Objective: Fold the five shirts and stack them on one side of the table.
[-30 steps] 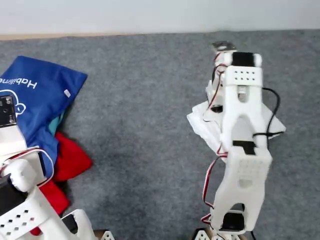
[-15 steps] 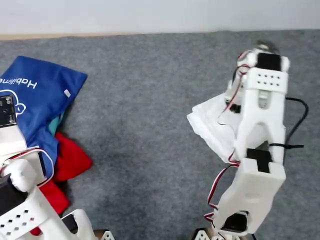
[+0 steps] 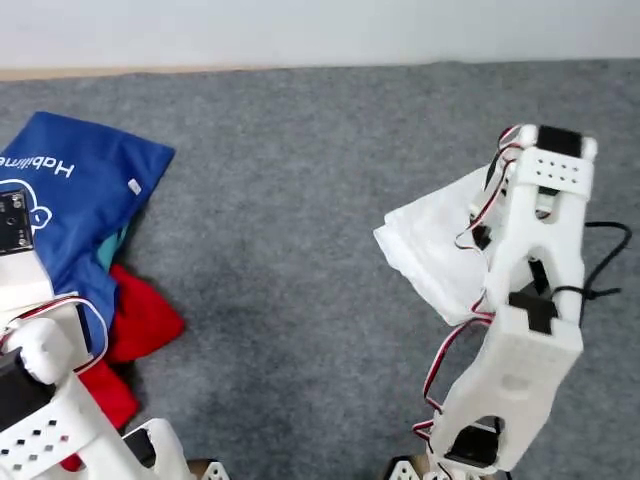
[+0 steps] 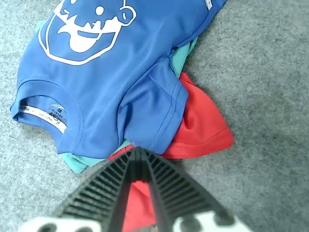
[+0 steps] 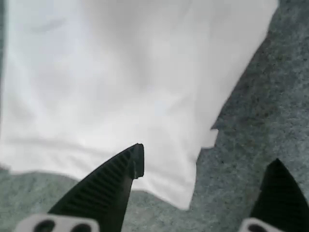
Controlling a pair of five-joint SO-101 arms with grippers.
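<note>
right gripper [image 5: 208, 155] hangs with its jaws wide apart over one edge of the white shirt [image 5: 120, 72] and holds nothing. i judge it is placed so to catch this hem for a fold. on the grey table [image 3: 300, 200] this shirt lies at the right side, askew, with one corner pointing to the left. the arm covers its right part, so i cannot tell its long axis surely. left gripper [image 4: 139, 153] has its jaws together and empty, above the pile at the left side, probably waiting its turn. there the blue shirt [image 4: 120, 72] lies spread on top, its long axis going from far to near with a small slant. under it are a teal shirt [image 4: 82, 162] and a red shirt [image 4: 203, 125], which sticks out to the right and near.
</note>
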